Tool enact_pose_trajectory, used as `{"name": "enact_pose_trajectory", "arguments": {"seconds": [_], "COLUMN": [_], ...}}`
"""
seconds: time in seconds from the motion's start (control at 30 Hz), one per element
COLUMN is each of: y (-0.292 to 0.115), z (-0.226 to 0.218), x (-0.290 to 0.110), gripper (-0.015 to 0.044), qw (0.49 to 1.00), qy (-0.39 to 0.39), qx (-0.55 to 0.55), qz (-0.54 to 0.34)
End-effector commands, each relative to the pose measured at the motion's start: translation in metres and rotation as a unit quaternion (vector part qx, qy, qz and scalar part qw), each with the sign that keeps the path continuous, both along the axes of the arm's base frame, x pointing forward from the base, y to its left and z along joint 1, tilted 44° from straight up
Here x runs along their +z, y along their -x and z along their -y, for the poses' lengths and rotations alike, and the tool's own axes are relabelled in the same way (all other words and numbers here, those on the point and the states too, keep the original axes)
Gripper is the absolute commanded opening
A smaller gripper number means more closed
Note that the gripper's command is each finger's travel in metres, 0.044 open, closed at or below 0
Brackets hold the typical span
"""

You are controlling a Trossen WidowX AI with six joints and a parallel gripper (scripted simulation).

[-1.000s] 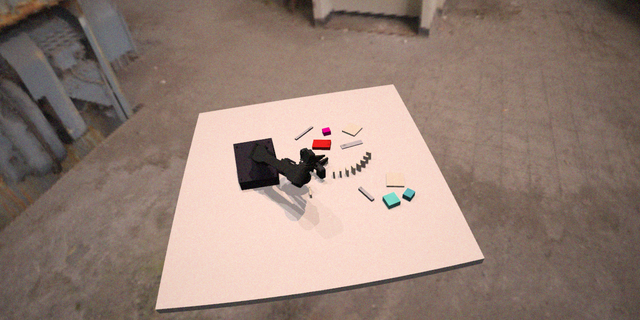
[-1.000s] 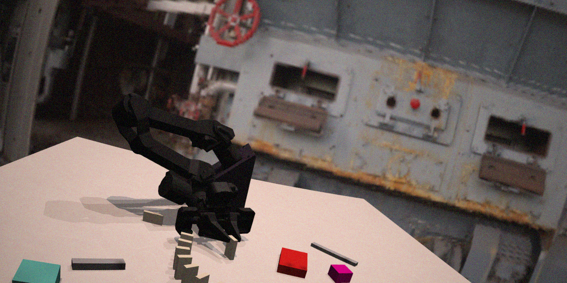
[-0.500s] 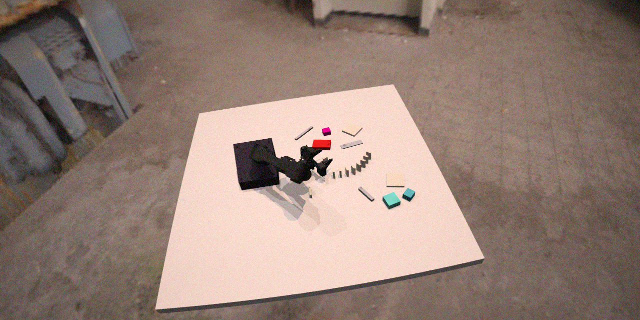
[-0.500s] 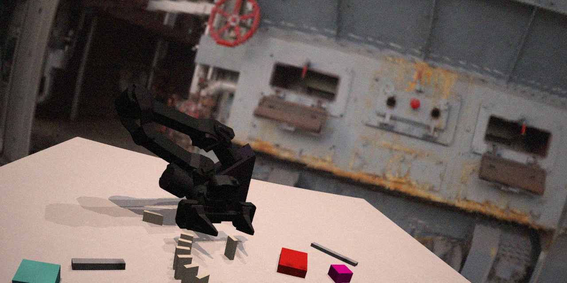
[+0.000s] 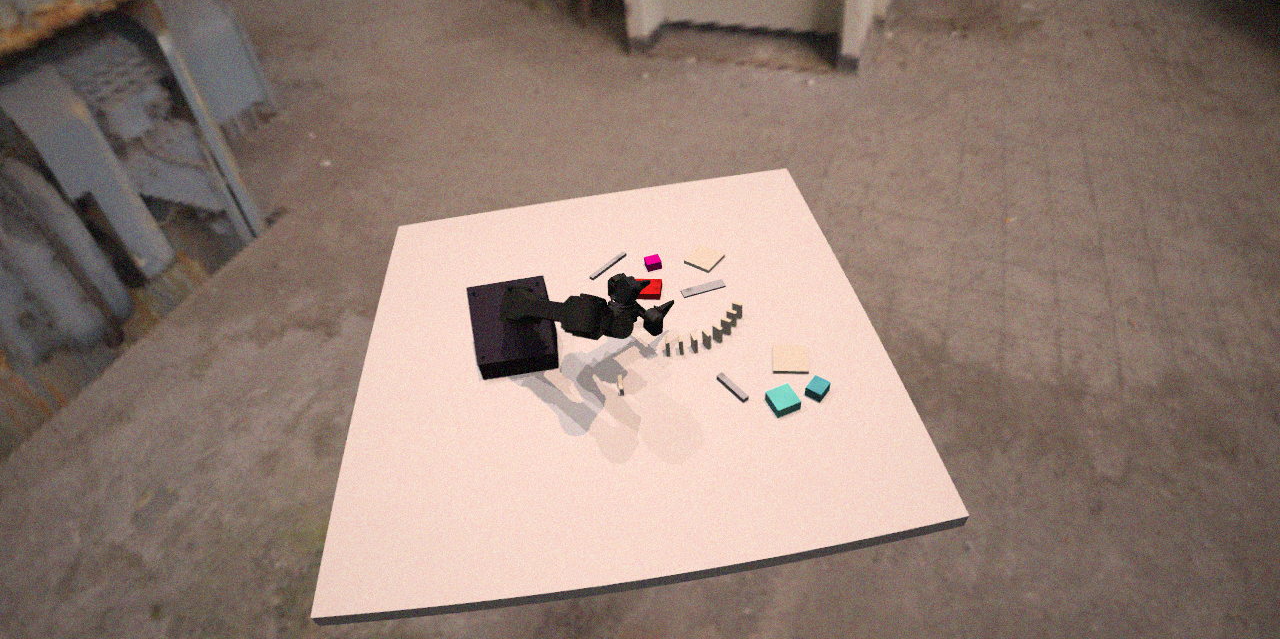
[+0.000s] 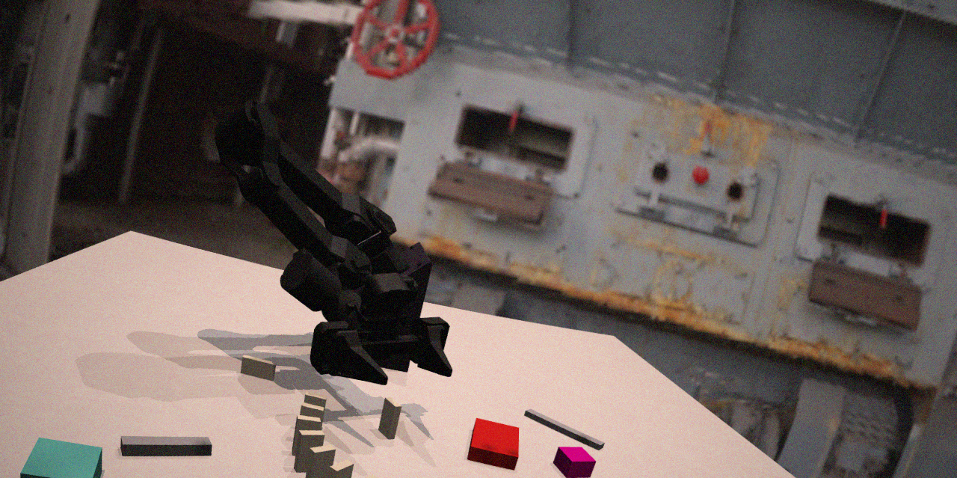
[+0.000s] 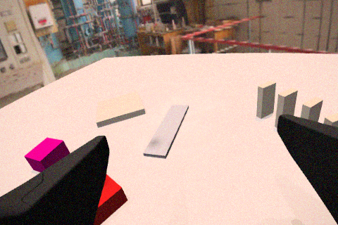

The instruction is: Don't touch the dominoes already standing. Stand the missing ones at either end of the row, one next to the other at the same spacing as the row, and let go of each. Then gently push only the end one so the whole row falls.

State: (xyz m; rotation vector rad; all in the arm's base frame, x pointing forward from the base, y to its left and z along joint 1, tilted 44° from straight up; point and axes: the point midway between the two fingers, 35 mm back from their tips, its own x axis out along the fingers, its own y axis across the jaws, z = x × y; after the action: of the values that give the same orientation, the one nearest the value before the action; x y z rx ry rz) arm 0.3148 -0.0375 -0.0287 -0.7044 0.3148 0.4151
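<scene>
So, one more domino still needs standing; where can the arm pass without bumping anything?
Open patch: between the lying domino, the grey bar and the table's near edge. Crowded: between the domino row and red block.

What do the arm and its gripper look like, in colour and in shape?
The arm is all matte black, built from blocky, faceted links. The gripper has two broad black fingers that taper to wedge points. No cables, labels or markings show. It is mounted on a dark, box-shaped base.
</scene>
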Motion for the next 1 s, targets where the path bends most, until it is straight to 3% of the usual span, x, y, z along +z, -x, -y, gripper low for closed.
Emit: {"name": "enact_pose_trajectory", "arguments": {"seconds": [0.0,0.27,0.53,0.67,0.97], "y": [-0.038,-0.074,-0.053,-0.033,-0.010], "z": [-0.006,-0.027,-0.049,-0.044,-0.031], "x": [0.011,-0.010,-0.038,-0.032,-0.001], "gripper": [0.0440,0.0440,0.0440,0.0440,0.0440], "qw": [0.999,0.955,0.789,0.685,0.580], "qy": [-0.026,-0.152,-0.223,-0.221,-0.190], "qx": [-0.025,-0.184,-0.469,-0.623,-0.769], "qz": [-0.013,-0.179,-0.329,-0.308,-0.193]}}
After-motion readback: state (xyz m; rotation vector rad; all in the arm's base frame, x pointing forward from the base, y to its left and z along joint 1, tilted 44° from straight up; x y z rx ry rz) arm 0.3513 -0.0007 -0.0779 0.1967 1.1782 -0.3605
